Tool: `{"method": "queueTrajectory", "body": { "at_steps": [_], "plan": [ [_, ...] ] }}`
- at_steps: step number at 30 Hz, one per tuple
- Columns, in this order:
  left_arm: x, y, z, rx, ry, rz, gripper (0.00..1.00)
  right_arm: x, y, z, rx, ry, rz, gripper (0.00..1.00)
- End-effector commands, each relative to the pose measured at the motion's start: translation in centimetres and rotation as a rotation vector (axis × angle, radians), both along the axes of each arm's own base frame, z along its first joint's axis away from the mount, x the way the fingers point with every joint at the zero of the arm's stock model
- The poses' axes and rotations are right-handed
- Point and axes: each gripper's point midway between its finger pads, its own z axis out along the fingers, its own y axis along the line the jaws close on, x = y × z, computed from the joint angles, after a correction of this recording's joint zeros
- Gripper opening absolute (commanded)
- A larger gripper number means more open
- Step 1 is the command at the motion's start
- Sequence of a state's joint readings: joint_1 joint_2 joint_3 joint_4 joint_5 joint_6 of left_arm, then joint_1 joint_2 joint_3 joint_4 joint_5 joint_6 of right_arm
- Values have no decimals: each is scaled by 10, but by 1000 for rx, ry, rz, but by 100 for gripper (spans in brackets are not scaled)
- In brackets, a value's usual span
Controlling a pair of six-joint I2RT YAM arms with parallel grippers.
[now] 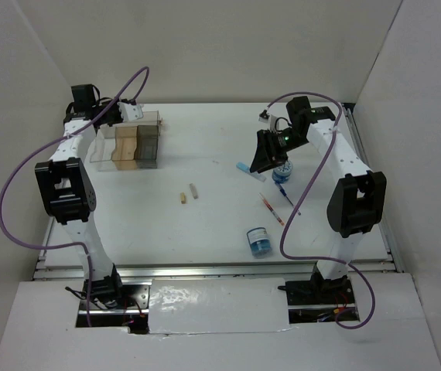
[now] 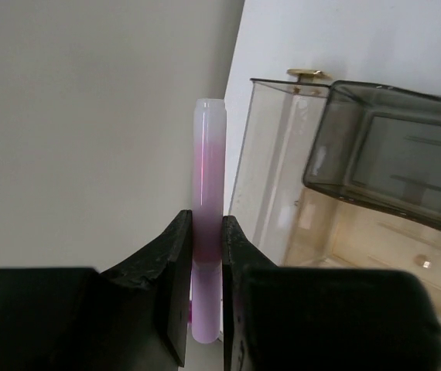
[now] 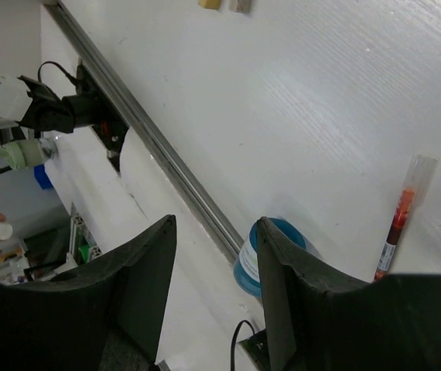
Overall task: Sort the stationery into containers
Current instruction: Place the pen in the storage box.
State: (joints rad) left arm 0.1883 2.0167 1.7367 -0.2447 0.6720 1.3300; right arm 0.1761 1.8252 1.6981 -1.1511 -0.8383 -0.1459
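My left gripper [image 2: 206,220] is shut on a pale pink-violet tube-shaped pen [image 2: 207,147] and holds it upright beside the organiser's clear compartment [image 2: 278,162]. In the top view it [image 1: 131,112] hangs over the back edge of the organiser [image 1: 128,144]. My right gripper [image 3: 214,224] is open and empty, and sits [image 1: 267,158] above the table by a pale-blue bar [image 1: 242,165] and a blue tub [image 1: 282,173]. A red-orange pen [image 1: 271,209], a blue pen [image 1: 286,196], two tan stubs [image 1: 182,198] [image 1: 194,190] and a second blue tub [image 1: 259,242] lie loose.
The smoky grey compartment [image 2: 394,166] and tan ones [image 2: 375,239] lie right of the held pen. In the right wrist view the blue tub [image 3: 251,259] sits near the table's metal front rail [image 3: 166,151], with the red-orange pen [image 3: 398,220] at the right. White walls enclose the table.
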Motion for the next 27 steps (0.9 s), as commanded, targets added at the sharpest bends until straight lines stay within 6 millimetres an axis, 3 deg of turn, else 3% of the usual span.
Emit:
{"method": "queueTrajectory", "body": {
  "at_steps": [1,2,6,7,15,24,27],
  "plan": [
    [28,2,37,25,-140,-36,1,2,0,13,19,-67,-6,53],
    [33,2,25,28,-123,-38,1,2,-1,12,15,-66,-7,52],
    [45,1,16,27,-118,-33,4,1,-1,8,11,-58,-8,52],
    [46,1,6,30,-99,-36,5,0,-1,8,10,-55,-8,52],
    [43,2,-38,39,-10,-38,12,3,-2,4,10,-42,-8,52],
    [46,-1,-68,66,34,-51,18,4,2,0,15,-19,2,52],
    [49,-1,-71,67,26,-48,25,6,2,-3,16,-11,2,52]
  ]
}}
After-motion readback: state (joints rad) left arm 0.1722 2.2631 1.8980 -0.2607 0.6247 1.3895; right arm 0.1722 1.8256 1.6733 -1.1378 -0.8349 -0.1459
